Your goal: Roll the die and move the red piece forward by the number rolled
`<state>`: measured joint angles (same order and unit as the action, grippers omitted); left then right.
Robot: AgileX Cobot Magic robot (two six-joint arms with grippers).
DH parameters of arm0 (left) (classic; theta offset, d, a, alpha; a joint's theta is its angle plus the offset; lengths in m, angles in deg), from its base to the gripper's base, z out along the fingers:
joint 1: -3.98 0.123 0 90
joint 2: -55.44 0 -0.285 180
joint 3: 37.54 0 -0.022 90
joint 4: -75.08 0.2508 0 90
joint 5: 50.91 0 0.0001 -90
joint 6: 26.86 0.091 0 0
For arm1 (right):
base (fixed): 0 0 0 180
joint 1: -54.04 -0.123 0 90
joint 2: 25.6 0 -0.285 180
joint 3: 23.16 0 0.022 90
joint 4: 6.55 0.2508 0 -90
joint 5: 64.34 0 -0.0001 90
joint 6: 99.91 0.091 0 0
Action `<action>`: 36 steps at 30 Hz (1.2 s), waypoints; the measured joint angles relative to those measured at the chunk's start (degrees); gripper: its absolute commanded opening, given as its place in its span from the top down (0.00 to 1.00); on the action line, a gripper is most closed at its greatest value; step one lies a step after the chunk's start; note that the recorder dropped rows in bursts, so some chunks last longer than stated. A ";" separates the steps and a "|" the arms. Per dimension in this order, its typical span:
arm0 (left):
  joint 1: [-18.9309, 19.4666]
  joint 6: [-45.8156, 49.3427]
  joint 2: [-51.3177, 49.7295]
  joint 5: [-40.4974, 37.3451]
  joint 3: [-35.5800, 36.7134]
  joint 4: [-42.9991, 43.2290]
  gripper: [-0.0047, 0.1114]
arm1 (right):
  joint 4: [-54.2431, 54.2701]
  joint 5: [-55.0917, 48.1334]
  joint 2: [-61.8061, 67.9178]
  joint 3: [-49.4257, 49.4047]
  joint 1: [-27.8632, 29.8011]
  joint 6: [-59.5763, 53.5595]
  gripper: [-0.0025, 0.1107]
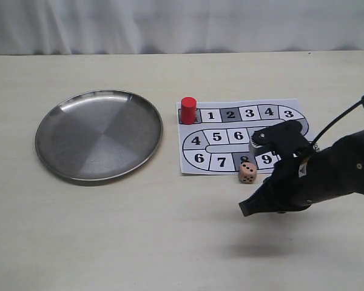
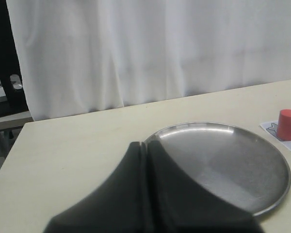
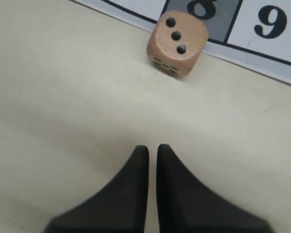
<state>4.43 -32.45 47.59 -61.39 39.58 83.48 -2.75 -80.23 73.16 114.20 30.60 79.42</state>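
The right gripper (image 1: 244, 210) sits low in the right half of the exterior frame, its black arm running off toward the right edge. In the right wrist view its fingers (image 3: 136, 184) stand together with only a thin slit between them and grip nothing. The die (image 3: 177, 43) lies ahead of the tips, apart from them, near the top centre of that frame. Three black pips show on the die's upper face, and more pips show on the side turned toward the camera, though their count is hard to read. In the exterior view the die (image 1: 248, 172) rests at the lower edge of the board (image 1: 185, 154), just below the grey square marked 8 and right of frame centre; whether it sits partly on the paper I cannot tell. The red piece (image 1: 188, 110) stands upright on the board's first square, at its upper left corner beside square 1. The steel plate (image 1: 99, 92) lies on the table (image 1: 139, 230) in the left half of the frame, just beside the board. The left gripper (image 2: 145, 145) appears only in the left wrist view, fingers pressed together and bare, with the plate's rim (image 2: 223, 125) beyond it and the red piece (image 2: 287, 124) at the right edge.
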 measured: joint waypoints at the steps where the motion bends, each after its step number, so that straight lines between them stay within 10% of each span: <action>1: 0.00 0.00 0.00 0.00 0.00 0.00 0.96 | 0.00 0.38 0.47 -0.02 0.00 0.00 0.93; 36: 0.00 0.00 0.00 0.00 0.00 0.00 0.96 | 0.22 -5.69 0.72 12.40 -1.54 0.00 0.91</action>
<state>4.43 -32.45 47.59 -61.39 39.58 83.48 -2.54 -85.92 73.88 126.60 29.06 79.42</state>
